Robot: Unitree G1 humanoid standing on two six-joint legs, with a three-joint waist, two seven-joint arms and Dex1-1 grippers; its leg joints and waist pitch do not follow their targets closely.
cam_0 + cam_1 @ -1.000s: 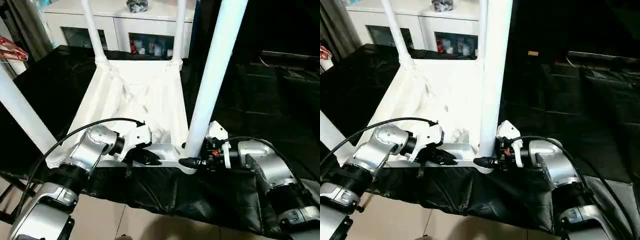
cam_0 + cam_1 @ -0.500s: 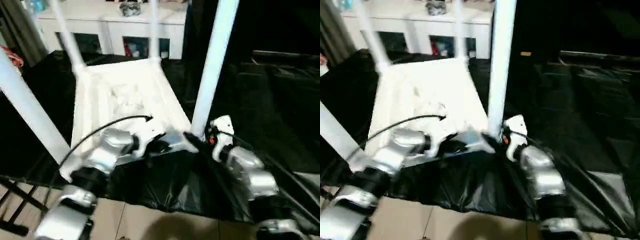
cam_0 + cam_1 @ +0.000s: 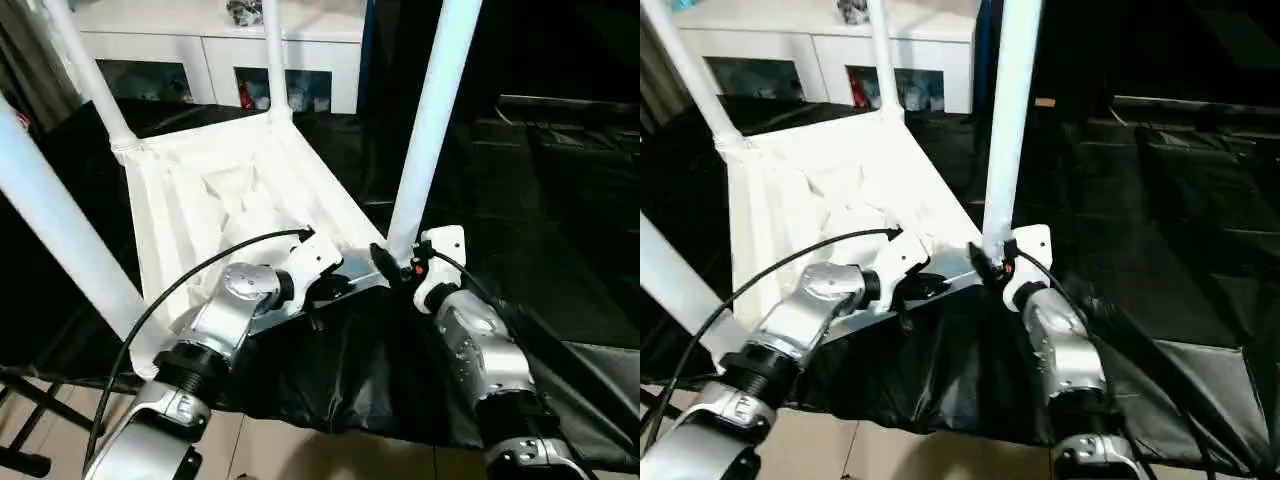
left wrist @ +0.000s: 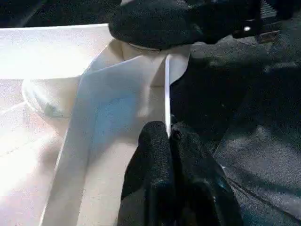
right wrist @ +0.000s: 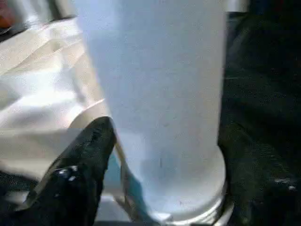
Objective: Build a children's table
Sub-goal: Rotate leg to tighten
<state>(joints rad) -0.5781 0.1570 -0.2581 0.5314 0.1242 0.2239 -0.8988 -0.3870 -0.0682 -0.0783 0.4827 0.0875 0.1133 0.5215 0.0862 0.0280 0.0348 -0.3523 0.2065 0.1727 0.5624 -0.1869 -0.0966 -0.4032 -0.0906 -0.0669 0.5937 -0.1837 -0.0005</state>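
The white children's table (image 3: 190, 215) lies upside down on black cloth, its ribbed underside facing up and four legs standing in the corner sockets. My left gripper (image 3: 328, 288) is shut on the thin near rim (image 4: 167, 94) close to the near right corner; in the left wrist view both fingertips (image 4: 155, 141) pinch that rim. My right gripper (image 3: 392, 264) is loose around the base of the near right leg (image 3: 432, 120), just above its socket. In the right wrist view that leg (image 5: 155, 94) stands between the two black fingers (image 5: 82, 169).
A white cabinet with glass doors (image 3: 215, 55) stands behind the table. Black cloth (image 3: 560, 240) covers the work surface and hangs over its front edge above the tiled floor (image 3: 300, 450). A black stand's feet (image 3: 25, 400) are at lower left.
The table has swung round: its far end now lies more to the left, and the near right corner has moved forward. My left gripper kept its hold, the right one has loosened; my right forearm now points forward.
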